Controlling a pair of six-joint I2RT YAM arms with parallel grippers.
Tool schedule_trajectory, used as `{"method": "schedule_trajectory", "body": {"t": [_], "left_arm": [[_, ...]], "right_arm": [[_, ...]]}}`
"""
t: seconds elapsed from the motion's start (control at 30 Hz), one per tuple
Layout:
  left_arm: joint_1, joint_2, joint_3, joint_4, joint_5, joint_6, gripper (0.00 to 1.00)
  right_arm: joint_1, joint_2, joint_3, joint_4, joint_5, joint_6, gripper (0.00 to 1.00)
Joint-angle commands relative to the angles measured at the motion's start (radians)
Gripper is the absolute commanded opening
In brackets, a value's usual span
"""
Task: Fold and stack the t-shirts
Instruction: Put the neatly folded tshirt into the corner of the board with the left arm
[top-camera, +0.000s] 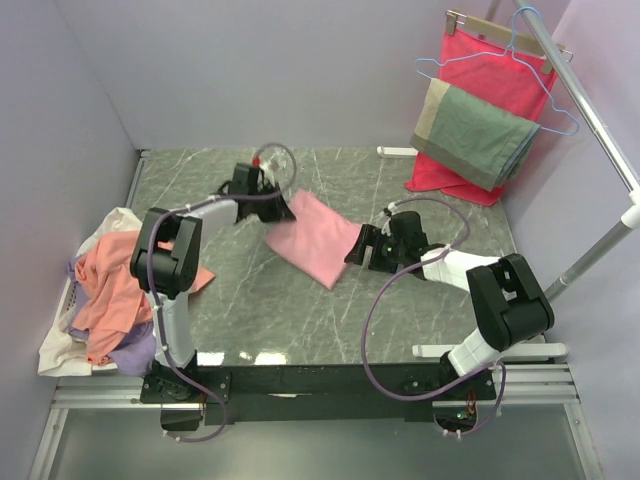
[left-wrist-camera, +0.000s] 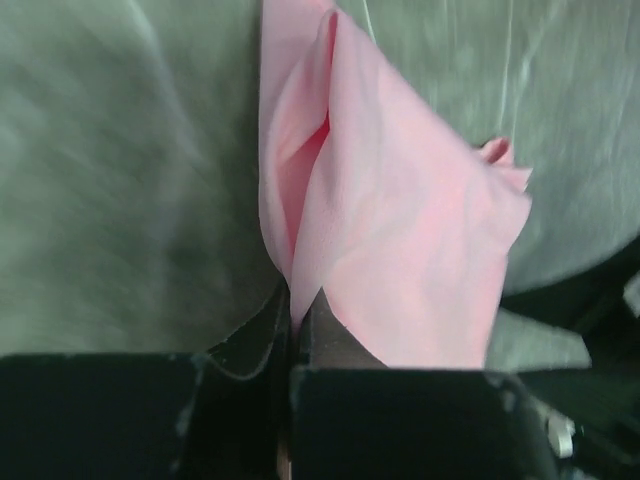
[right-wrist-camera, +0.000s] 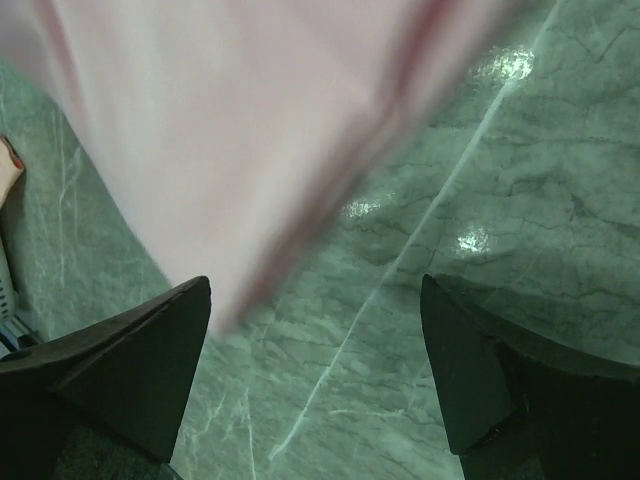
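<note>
Green marble counter (top-camera: 420, 180); at its near-left edge a heap of t-shirts (top-camera: 105, 290), seen only from above; the right tool (right-wrist-camera: 315, 290) gapes wide, empty, at the pink t-shirt (top-camera: 315, 240) mid-counter; the left tool (left-wrist-camera: 298, 305), clamped tight, pinches its far edge.

Top cam: high, behind the arm bases (top-camera: 170, 385), looking down and forward, whole table (top-camera: 420, 190) in frame. Left wrist cam: close, looking out past the left gripper (left-wrist-camera: 300, 300). Right wrist cam: close, tilted down at table. All three share the pink t-shirt (top-camera: 315, 240).
</note>
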Motion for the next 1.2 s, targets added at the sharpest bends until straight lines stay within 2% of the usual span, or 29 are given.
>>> {"method": "schedule_trajectory", "body": {"t": [0.0, 0.27, 0.37, 0.43, 0.53, 0.7, 0.87, 1.0, 1.07, 1.1, 1.13, 1.17], "left_arm": [[0.085, 0.047, 0.237, -0.196, -0.189, 0.129, 0.01], [0.309, 0.313, 0.673, -0.458, -0.352, 0.265, 0.01], [0.372, 0.427, 0.866, -0.579, -0.473, 0.345, 0.01], [0.404, 0.506, 0.998, -0.619, -0.575, 0.393, 0.01], [0.46, 0.574, 1.112, -0.642, -0.631, 0.433, 0.01], [0.535, 0.567, 1.107, -0.524, -0.648, 0.414, 0.01], [0.564, 0.558, 1.118, -0.438, -0.795, 0.425, 0.01], [0.567, 0.536, 1.091, -0.346, -0.855, 0.428, 0.01], [0.564, 0.516, 1.063, -0.283, -0.871, 0.425, 0.17], [0.566, 0.512, 1.055, -0.265, -0.881, 0.424, 0.3], [0.561, 0.502, 1.042, -0.242, -0.883, 0.425, 0.59], [0.56, 0.496, 1.034, -0.231, -0.883, 0.427, 0.72]], "right_arm": [[-0.025, 0.042, 0.02, -0.067, 0.001, -0.054, 0.91], [-0.032, 0.131, 0.094, -0.093, -0.076, -0.091, 0.91], [-0.032, 0.177, 0.106, -0.055, -0.125, -0.061, 0.9], [-0.032, 0.22, 0.124, -0.037, -0.154, -0.038, 0.9], [-0.032, 0.28, 0.152, 0.0, -0.203, -0.02, 0.89], [-0.031, 0.34, 0.212, -0.018, -0.231, -0.026, 0.88], [-0.028, 0.37, 0.247, -0.032, -0.244, -0.035, 0.88], [-0.019, 0.381, 0.253, -0.023, -0.255, -0.028, 0.88], [-0.011, 0.383, 0.258, -0.026, -0.255, -0.032, 0.88], [-0.003, 0.381, 0.258, -0.027, -0.254, -0.034, 0.88], [0.001, 0.377, 0.258, -0.027, -0.254, -0.034, 0.88], [0.006, 0.377, 0.255, -0.029, -0.245, -0.037, 0.88]]}}
